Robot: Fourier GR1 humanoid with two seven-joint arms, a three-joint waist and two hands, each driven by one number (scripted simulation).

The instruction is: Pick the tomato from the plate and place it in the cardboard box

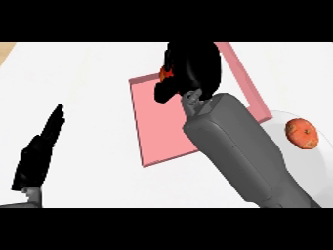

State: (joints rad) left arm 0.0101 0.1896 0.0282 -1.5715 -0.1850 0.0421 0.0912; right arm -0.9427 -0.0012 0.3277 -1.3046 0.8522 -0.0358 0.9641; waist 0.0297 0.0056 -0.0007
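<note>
No readable text, label, brand, number or sign anywhere in the frame; nothing legible upper left, centre, or lower right.

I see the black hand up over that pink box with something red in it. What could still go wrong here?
The right hand hides nearly all of the red tomato it holds, which sits near the pink box's far edge; released there, it might land outside. The forearm also passes close above the plate, where another orange-red item lies, and could nudge it.
</note>
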